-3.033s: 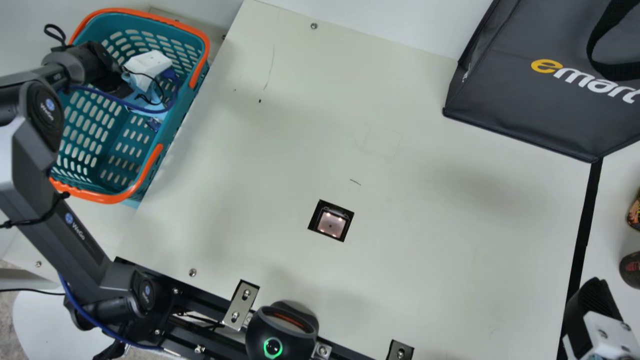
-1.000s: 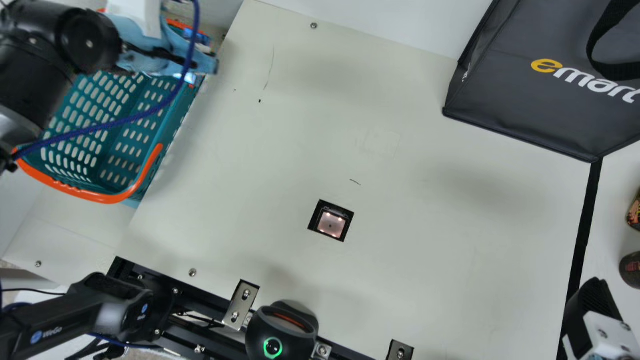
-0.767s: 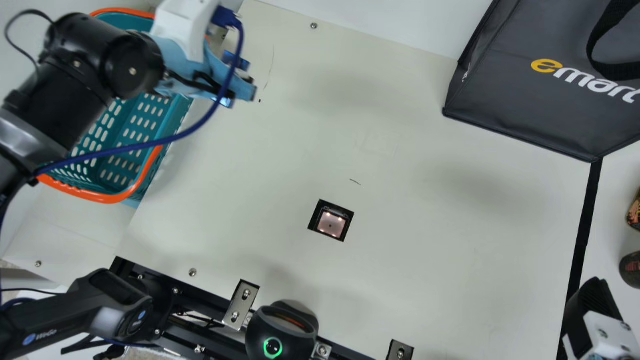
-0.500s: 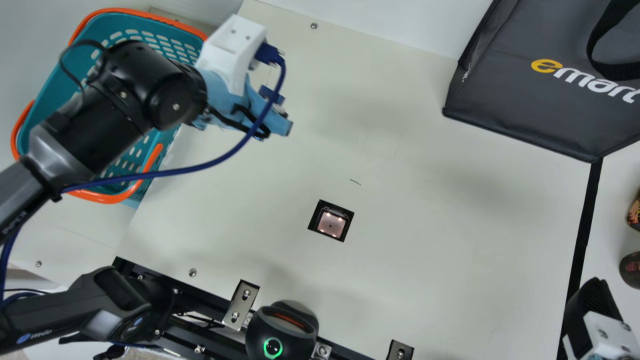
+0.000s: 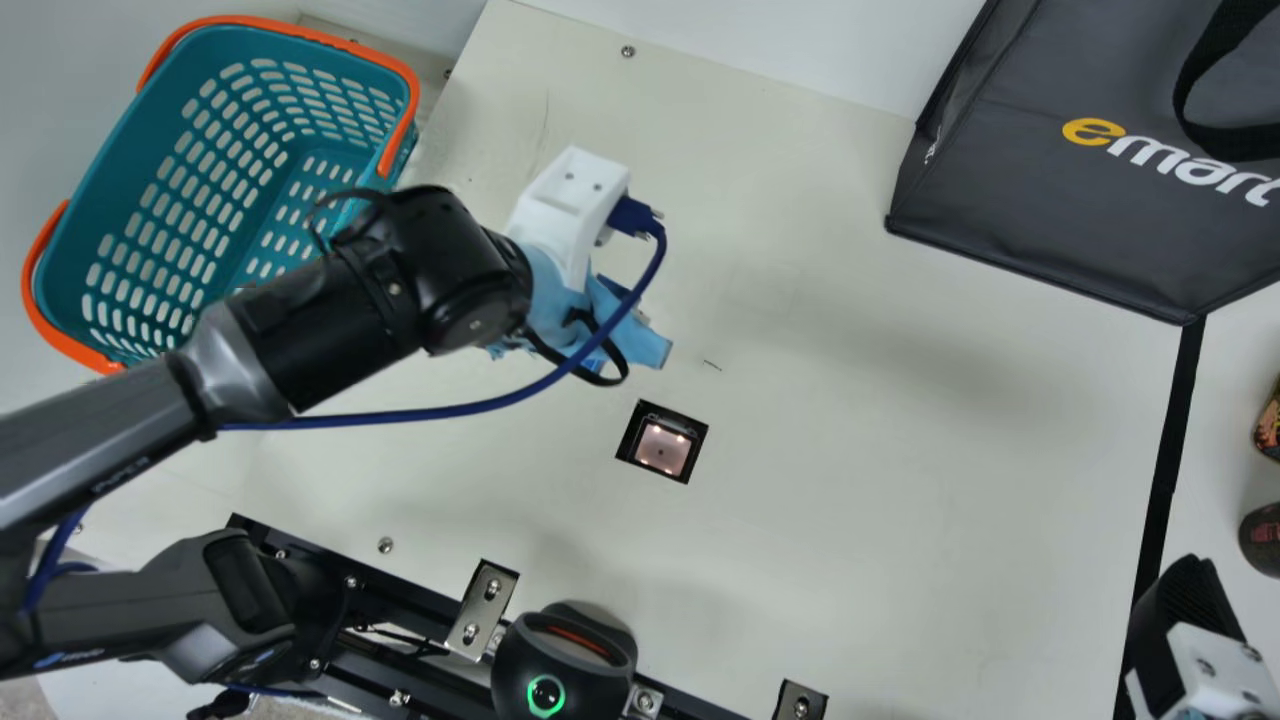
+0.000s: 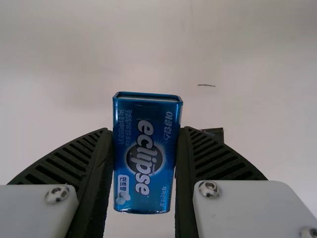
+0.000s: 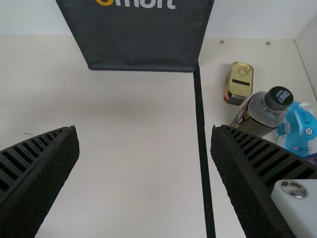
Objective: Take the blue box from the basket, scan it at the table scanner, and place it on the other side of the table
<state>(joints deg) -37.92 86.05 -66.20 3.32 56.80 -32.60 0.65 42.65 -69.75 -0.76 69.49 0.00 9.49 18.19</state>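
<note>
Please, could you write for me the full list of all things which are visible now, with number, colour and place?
blue box: 1, blue, in the left gripper
basket: 1, teal and orange, beside table
table: 1, cream, centre
scanner window: 1, black with lit pinkish pane, set in table
bag: 1, dark grey, far right
strip: 1, black, right part of table
bottle: 1, clear, dark cap, beyond strip
can: 1, gold top, beside bottle
pack: 1, light blue, beside bottle
device: 1, black, green ring, near edge
brackets: several, silver, near edge
left arm: 1, black and grey, over table
cable: 1, blue, along left arm
grippers: 2, black fingers; left at box, right gripper near right edge
</note>
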